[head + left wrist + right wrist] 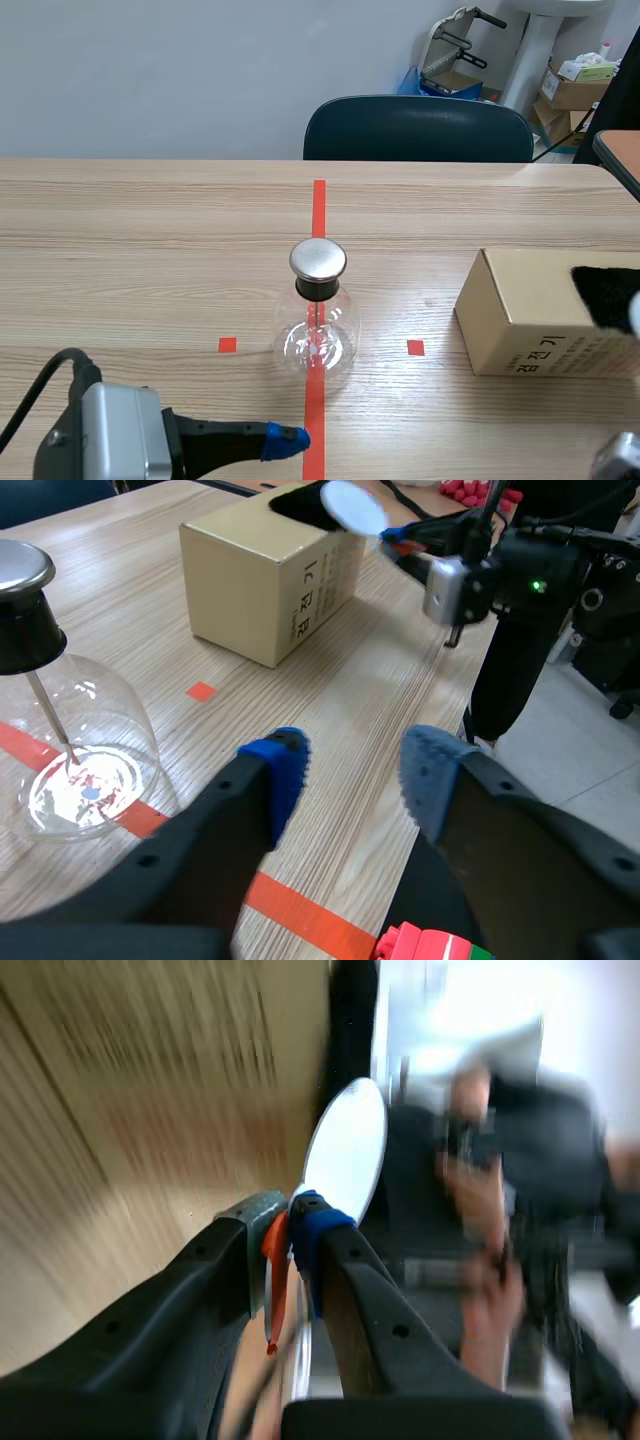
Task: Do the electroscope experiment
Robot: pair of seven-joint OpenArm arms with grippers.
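Glass flask (70, 750) with metal cap (318, 259) stands on counter (150, 230), just beside left end effector (350, 770), which is spread and empty. Flask likely fragile, slick, tippy; grip the black neck if at all. White disc (345, 1150): thin, light, probably stiff. Right end effector (285, 1235) pinches its orange-red handle, disc ahead of the fingertips. Box (530, 320) near that end effector.

Dark chair (418, 128) behind wood table (150, 250), cardboard boxes (575, 90) (bg corner), red-green blocks (425, 947)
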